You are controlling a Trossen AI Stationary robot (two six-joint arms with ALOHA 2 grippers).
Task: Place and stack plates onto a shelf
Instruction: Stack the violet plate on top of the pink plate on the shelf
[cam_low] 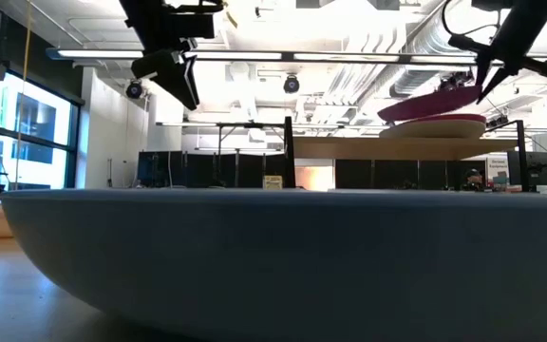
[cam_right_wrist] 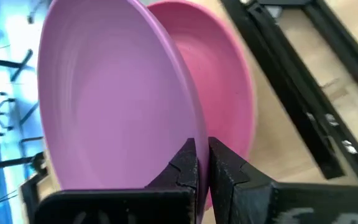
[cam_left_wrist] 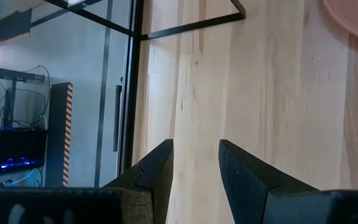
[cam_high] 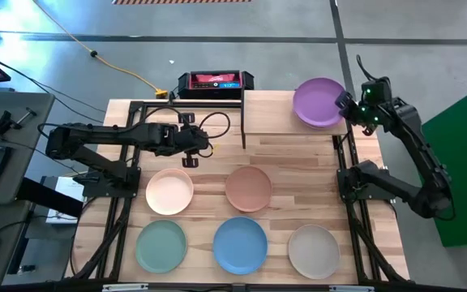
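Currently bench [cam_high: 298, 162], then shelf [cam_high: 270, 113] at back; purple plate [cam_high: 319, 101] tilted above magenta plate [cam_right_wrist: 229, 93] on shelf's right end, rim pinched in closed right gripper [cam_high: 349, 105]. Left gripper [cam_high: 189, 156] open, empty, near peach plate [cam_high: 169, 191].

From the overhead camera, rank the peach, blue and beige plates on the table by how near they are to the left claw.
Measured from the left claw, hovering open over the table's back left:
1. Peach plate, just in front of the claw, in the nearer row's left spot.
2. Blue plate, front row, centre.
3. Beige plate, front row, right end, farthest.
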